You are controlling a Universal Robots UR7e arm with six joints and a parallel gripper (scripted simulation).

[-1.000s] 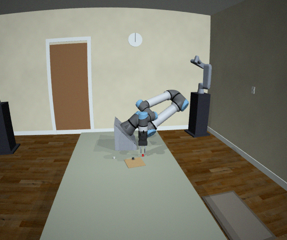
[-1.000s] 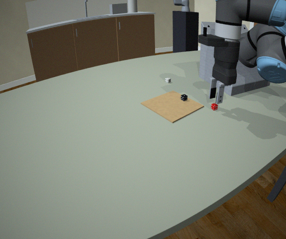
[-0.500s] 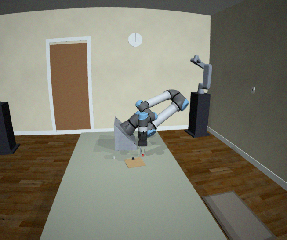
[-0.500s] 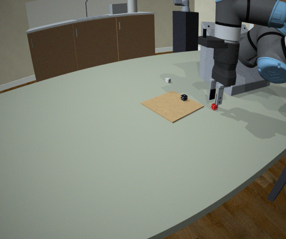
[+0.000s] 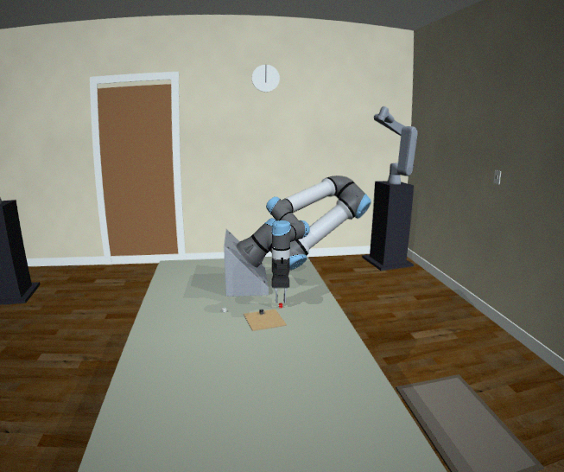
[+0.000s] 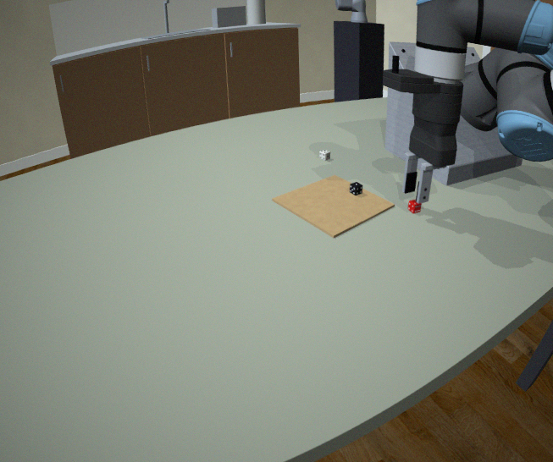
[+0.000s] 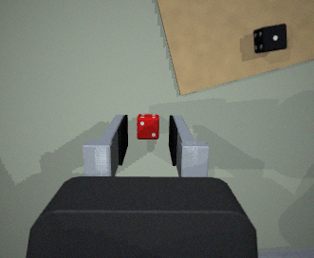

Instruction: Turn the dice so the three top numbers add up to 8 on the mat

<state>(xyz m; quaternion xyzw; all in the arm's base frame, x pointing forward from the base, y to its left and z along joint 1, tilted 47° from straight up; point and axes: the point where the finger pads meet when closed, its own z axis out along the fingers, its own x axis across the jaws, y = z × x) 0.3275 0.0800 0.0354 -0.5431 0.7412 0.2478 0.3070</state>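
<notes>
The gripper (image 5: pixel 281 298) (image 6: pixel 416 195) (image 7: pixel 149 119) points down and is open. Its fingertips are just above the red die or beside its upper part; the exact height is hard to tell. The red die (image 5: pixel 280 305) (image 6: pixel 414 206) (image 7: pixel 148 127) lies on the table off the mat, between the finger lines, untouched, with two pips on top. The black die (image 5: pixel 261 311) (image 6: pixel 356 188) (image 7: pixel 275 38) lies on the tan mat (image 5: pixel 265 322) (image 6: pixel 316 206) (image 7: pixel 203 52) near an edge, one pip on top. The white die (image 5: pixel 224 309) (image 6: pixel 324 155) lies on the table off the mat; its top number is unclear.
The grey-green table (image 5: pixel 241 385) (image 6: pixel 191 298) carries everything. The arm's slanted grey base block (image 5: pixel 243 279) (image 6: pixel 475 171) stands behind the dice. The mat's nearest corner is close to the red die. Arm shadows fall across the table around the gripper.
</notes>
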